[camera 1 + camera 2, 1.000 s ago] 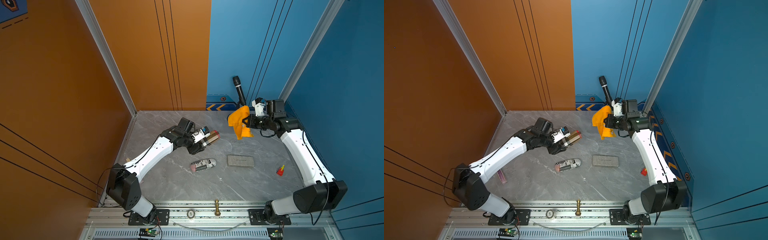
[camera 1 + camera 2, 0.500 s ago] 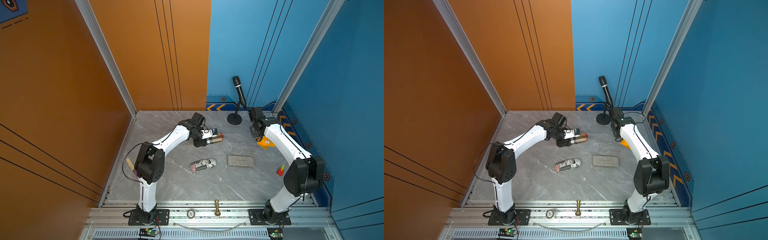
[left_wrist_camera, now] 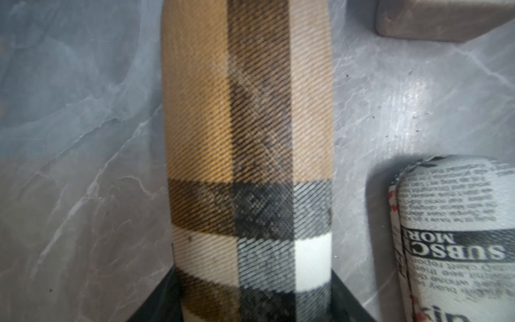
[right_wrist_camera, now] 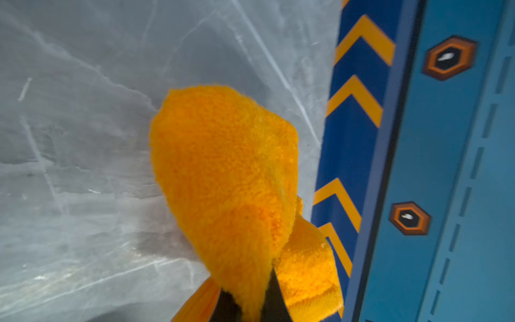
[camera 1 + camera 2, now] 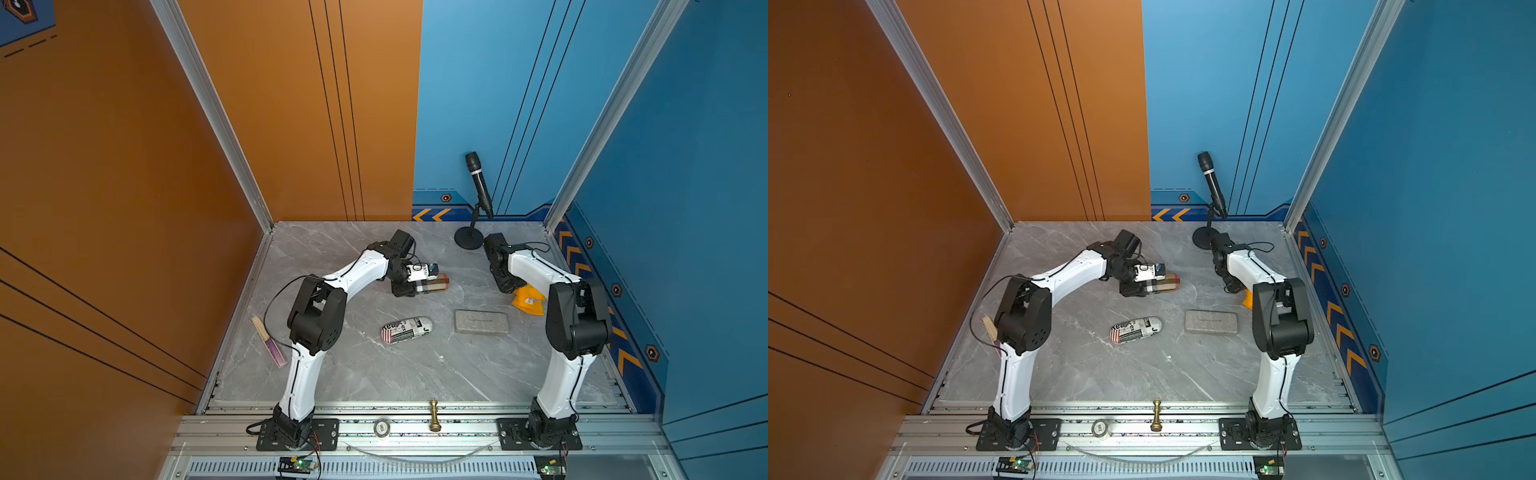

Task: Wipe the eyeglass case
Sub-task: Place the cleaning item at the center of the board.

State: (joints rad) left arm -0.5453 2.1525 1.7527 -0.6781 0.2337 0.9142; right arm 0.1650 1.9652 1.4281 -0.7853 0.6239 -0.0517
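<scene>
**Plaid case clamped by left gripper, orange cloth pinched by right**

The tan, black and white plaid eyeglass case (image 5: pixel 433 284), a rounded fabric-covered oblong, is found at the far middle of the grey marble tabletop (image 5: pixel 374 374). It is held lengthwise and low. Whether it rests on the marble cannot be told. Twill weave and a dark cross-band are shown sharply in the left wrist view (image 3: pixel 250 125). One end is clamped in the left gripper (image 5: pixel 409 287), jaws closed on it. The free end is pointed toward the right arm's side.

The fluffy orange microfibre cloth (image 4: pixel 223 167) is pinched, bunched, in the closed right gripper (image 4: pixel 248 306). It is kept low just beside the blue side wall with yellow chevrons (image 4: pixel 359 111). Cloth and plaid case are well apart, with bare marble between them in both top views.

A newspaper-print rounded case (image 5: pixel 406 330) and a grey rectangular case (image 5: pixel 481 322) are laid nearer the bases, side by side and apart. Both are near the plaid case.

A black microphone on a round stand (image 5: pixel 478 183) is placed at the far edge, close to the right arm. A purple tube with a wooden cap (image 5: pixel 269 340) is seen along the left edge by the orange wall. A gold chess piece (image 5: pixel 434 415) is stood on the front rail. Open marble is left along the front of the tabletop.
</scene>
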